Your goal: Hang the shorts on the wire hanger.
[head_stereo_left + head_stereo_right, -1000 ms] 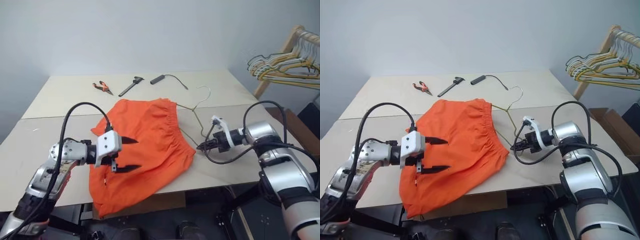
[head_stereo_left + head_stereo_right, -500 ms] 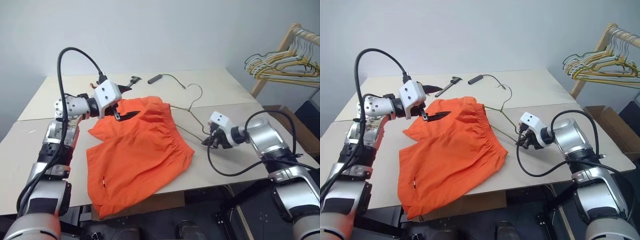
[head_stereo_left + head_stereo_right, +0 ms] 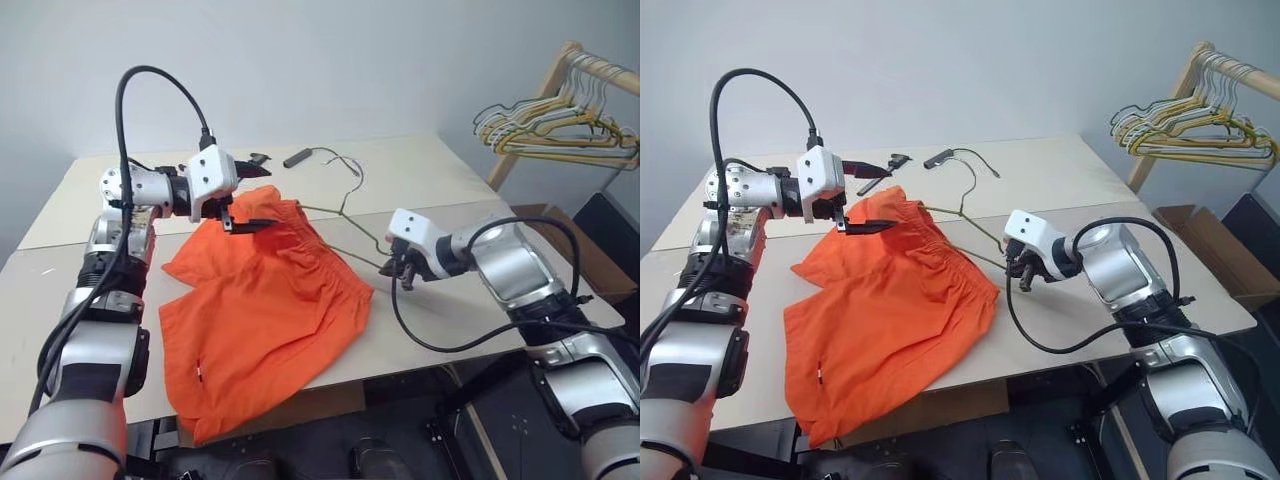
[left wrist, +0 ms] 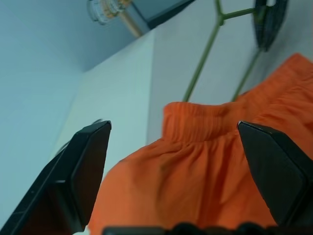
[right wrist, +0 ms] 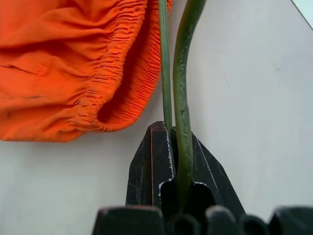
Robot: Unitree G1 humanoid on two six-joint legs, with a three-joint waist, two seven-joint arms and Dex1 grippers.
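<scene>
The bright orange shorts (image 3: 260, 310) lie crumpled on the table (image 3: 440, 180), one leg hanging over the front edge. The wire hanger (image 3: 985, 232) is held up at their right side, its hook toward the far edge. My right gripper (image 5: 166, 134) is shut on the hanger's near corner, where two wires (image 5: 183, 73) meet just beside the gathered waistband (image 5: 122, 83). My left gripper (image 3: 255, 205) hovers open over the far waistband corner (image 4: 210, 171), with nothing between its fingers (image 4: 83, 171).
A black caliper (image 3: 258, 158) and a black cylinder with a cable (image 3: 297, 158) lie at the table's far edge. A wooden rack with a bunch of hangers (image 3: 560, 120) stands at the right. A cardboard box (image 3: 1210, 240) sits on the floor below it.
My left gripper, still open, rose from the shorts' near side to over their far corner. The right gripper lifted and swung left with the hanger corner. The camera turned slightly.
</scene>
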